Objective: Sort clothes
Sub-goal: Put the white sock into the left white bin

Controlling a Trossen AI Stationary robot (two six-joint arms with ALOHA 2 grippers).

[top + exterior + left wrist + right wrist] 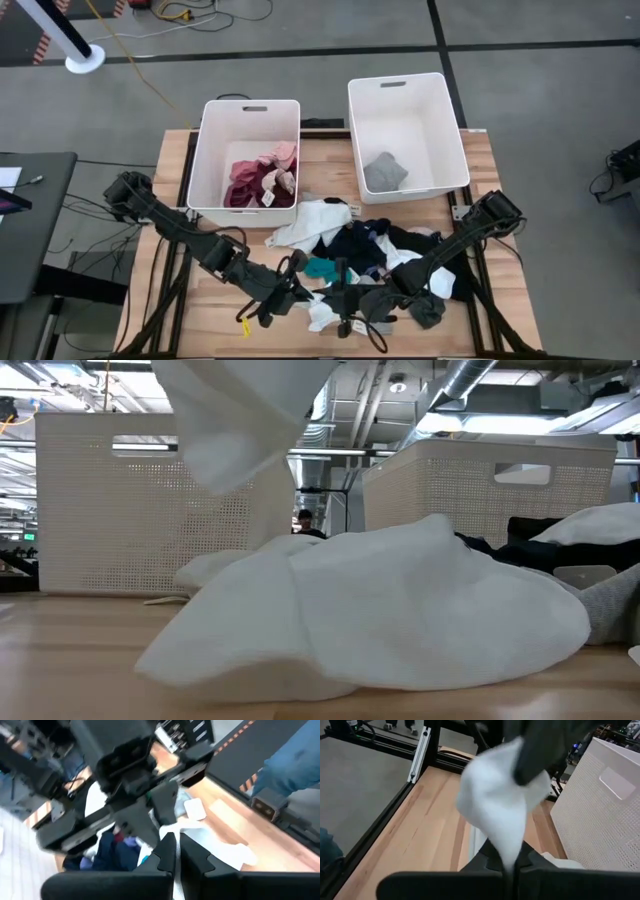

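While pinks fill the left bin point(205, 150) and one grey piece sits in the right bin point(455, 130), the pile point(370, 250) remains; both grippers' fingers are clamped on a white garment point(495, 805).

A wooden table point(215, 318) with pale planks stands on a grey floor point(540, 110). At its far side sit two white plastic bins side by side: the left bin point(213, 160) is upright and square to the table, and the right bin point(448, 125) is turned slightly askew. Both have slotted handles in their far walls and perforated sides in the low view. On the floor beyond the table a yellow cable point(140, 70) runs diagonally, and a round white stand base point(85, 62) sits at far left. A dark desk point(35, 220) stands left of the table.
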